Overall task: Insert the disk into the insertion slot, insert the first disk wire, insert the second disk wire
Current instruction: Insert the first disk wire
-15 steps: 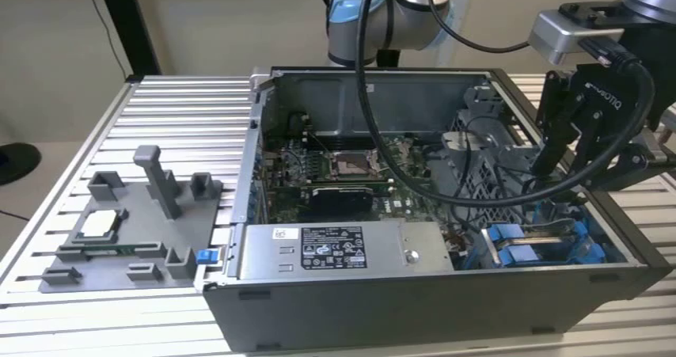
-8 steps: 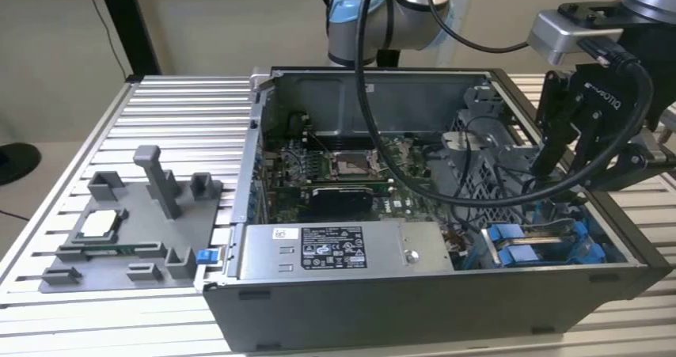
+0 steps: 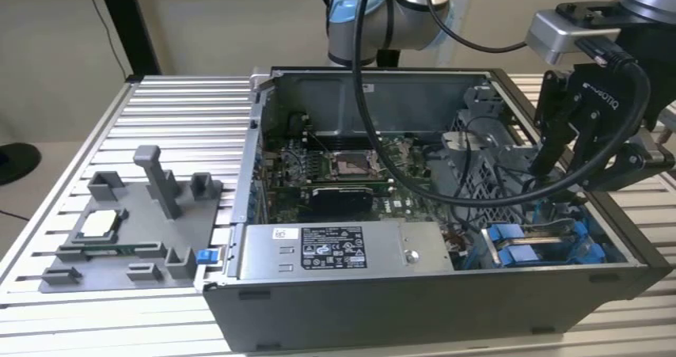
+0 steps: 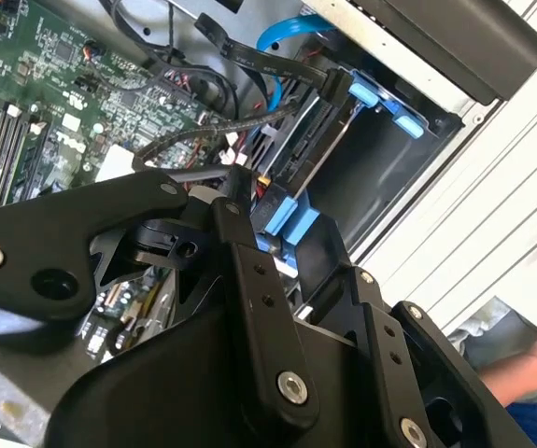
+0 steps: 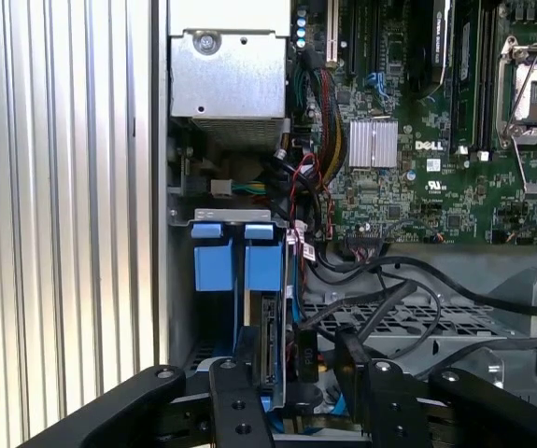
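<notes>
Hanging over the drive corner of the open computer case (image 3: pixel 423 309), the gripper (image 5: pixel 296 343) has its fingers (image 5: pixel 247 350) spread, pinching nothing. In the first wrist view the disk (image 5: pixel 270 350) stands on edge in the insertion slot (image 5: pixel 182 299), and its exposed end lies between the two fingers, close to one and clear of the other. A black plug (image 5: pixel 303 359) on a dark cable sits just beside the disk, also inside the gap (whether it is seated in the disk's connector cannot be told). Two blue tabs (image 5: pixel 210 266) stand side by side at the far end of the slot, next to the metal power-supply box. In the exterior view the arm reaches down into the case at that view's right, with the grey labelled power-supply box (image 3: pixel 338 250) along the near wall. The case rests on a ribbed metal surface (image 3: pixel 180 112), and a grey fixture (image 3: pixel 138 222) lies right beside it at that view's left.
</notes>
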`<action>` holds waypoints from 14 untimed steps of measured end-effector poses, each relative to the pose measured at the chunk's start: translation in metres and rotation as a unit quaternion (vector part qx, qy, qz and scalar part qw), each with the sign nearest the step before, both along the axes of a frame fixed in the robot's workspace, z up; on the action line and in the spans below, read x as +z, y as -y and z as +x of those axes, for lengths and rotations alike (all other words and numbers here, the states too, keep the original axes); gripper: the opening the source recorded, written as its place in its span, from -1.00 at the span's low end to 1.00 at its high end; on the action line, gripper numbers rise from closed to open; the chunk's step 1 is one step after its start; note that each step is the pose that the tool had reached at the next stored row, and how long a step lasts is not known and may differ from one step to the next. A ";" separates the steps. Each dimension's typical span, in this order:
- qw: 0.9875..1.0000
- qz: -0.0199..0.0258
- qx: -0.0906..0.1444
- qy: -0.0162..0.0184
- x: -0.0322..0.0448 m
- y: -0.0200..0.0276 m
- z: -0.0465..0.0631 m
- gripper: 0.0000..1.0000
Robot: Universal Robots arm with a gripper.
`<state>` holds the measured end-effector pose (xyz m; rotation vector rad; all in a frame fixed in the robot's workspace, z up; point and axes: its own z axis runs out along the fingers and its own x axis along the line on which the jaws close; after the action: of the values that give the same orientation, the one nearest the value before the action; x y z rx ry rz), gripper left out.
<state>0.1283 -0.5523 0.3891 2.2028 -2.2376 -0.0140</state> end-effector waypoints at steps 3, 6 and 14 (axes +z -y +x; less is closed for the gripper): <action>1.000 0.000 0.000 0.000 0.0000 0.0000 0.000 1.00; 1.000 0.000 0.000 0.000 0.0000 0.0000 0.000 -1.00; 1.000 0.000 0.000 0.000 0.0000 0.0000 -0.001 -1.00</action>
<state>0.1277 -0.5524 0.3890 2.2029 -2.2378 -0.0142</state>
